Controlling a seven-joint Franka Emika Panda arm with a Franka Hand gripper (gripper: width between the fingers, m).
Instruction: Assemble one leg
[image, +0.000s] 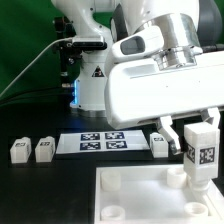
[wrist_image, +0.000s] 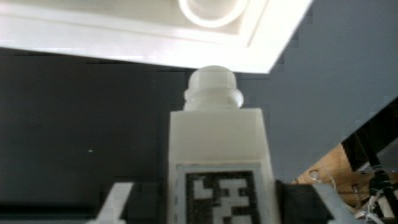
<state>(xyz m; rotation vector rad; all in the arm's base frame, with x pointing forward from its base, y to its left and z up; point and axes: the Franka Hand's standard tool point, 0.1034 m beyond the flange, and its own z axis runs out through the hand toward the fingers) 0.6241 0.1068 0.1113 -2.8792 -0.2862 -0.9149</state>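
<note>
Wrist view, nearest first: the leg (wrist_image: 217, 150) fills the middle of the picture, a white block standing along the camera's line of sight. Its black-and-white tag (wrist_image: 222, 200) is closest to the lens and its rounded peg (wrist_image: 214, 85) is at the far end. Both fingers (wrist_image: 121, 203) show pressed against the leg's sides, so the gripper is clamped on the leg and carrying it. Beyond the peg tip is dark table (wrist_image: 71, 110). Past that is the edge of the white plate (wrist_image: 125, 40), with a round socket (wrist_image: 217, 10) further in. The peg tip shows against the table, just short of the plate's edge, and is not over the socket.

Exterior view:
- **Lower right of the frame:** the plate (image: 140, 200) is the closest item.
- **Right edge, mid-height:** the gripper (image: 196, 135) holds the leg (image: 201, 152) upright over the plate's far right corner, tag facing the camera. I cannot tell whether its lower end touches the plate.
- **Behind the plate, centre of the frame:** the marker board (image: 105, 142) lies flat, with a spare leg (image: 160, 146) just beside its right end.
- **Left of the frame:** a pair of spare legs (image: 44, 149) stands side by side on the table, well apart from the plate.
- **Furthest back:** the arm's base (image: 95, 75).

Progress, as a judgement: one leg is picked up and brought to the plate. Lining the peg up with a socket and seating it there are not yet done. The grasp looks square, so what is left is mostly a matter of alignment.
</note>
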